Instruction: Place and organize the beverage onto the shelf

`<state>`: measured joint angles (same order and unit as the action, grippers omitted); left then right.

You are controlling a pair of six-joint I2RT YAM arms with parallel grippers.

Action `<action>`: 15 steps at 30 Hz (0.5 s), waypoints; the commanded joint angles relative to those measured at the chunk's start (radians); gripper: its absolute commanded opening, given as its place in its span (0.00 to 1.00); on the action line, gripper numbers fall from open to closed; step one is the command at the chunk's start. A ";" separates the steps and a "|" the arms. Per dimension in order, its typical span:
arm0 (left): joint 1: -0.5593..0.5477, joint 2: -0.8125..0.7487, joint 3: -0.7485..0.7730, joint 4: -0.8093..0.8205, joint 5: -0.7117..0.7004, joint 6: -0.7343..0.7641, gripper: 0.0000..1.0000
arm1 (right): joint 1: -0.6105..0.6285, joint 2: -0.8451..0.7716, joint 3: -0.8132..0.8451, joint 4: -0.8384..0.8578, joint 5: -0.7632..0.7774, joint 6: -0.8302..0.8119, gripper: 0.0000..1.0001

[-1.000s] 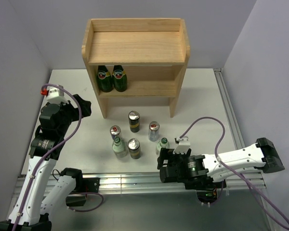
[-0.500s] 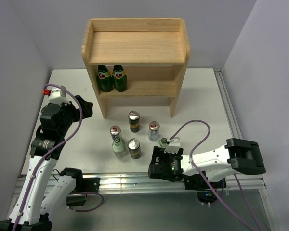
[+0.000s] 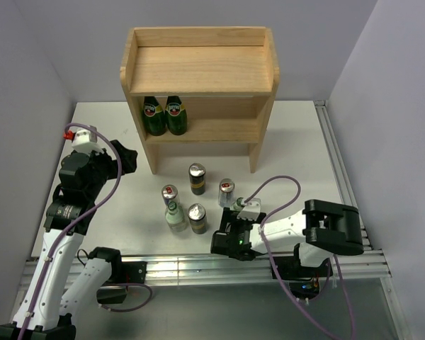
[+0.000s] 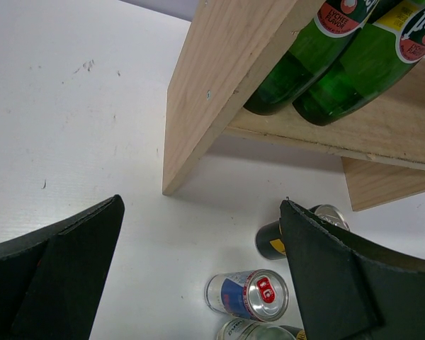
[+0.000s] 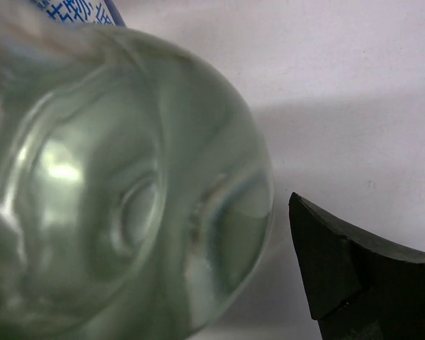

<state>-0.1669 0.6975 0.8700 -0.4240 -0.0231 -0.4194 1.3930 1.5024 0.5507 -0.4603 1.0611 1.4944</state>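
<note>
Quick headcount from where I'm standing: one wooden shelf [image 3: 198, 71], with two green bottles [image 3: 154, 117] [image 3: 176, 117] on its lower board. Out on the table [image 3: 304, 142], toward the near edge, there are two clear glass bottles [image 3: 175, 218] [image 5: 127, 198], two blue-and-silver cans [image 3: 170, 194] [image 3: 227, 191] and two black-and-gold cans [image 3: 197, 177] [image 3: 197, 217]. Eight drinks total.

The left gripper [image 3: 125, 159] hovered, jaws spread, by the table's [image 3: 304, 142] left edge. The right gripper [image 3: 227, 237] gaped low at the near edge.
</note>
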 commanded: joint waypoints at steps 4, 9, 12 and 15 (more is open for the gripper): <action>0.004 0.007 0.001 0.040 0.014 0.019 0.99 | -0.011 0.073 0.054 -0.038 0.152 0.105 1.00; 0.004 0.011 0.001 0.041 0.029 0.018 0.99 | -0.009 0.104 0.064 -0.113 0.218 0.216 0.98; 0.004 0.013 0.001 0.041 0.031 0.018 0.99 | -0.008 0.114 0.075 -0.161 0.243 0.270 0.95; 0.004 0.014 0.001 0.040 0.032 0.018 0.99 | -0.008 0.117 0.083 -0.163 0.254 0.267 0.91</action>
<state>-0.1669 0.7116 0.8700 -0.4236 -0.0132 -0.4194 1.3888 1.6180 0.6025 -0.5728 1.1973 1.6855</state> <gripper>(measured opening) 0.993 0.918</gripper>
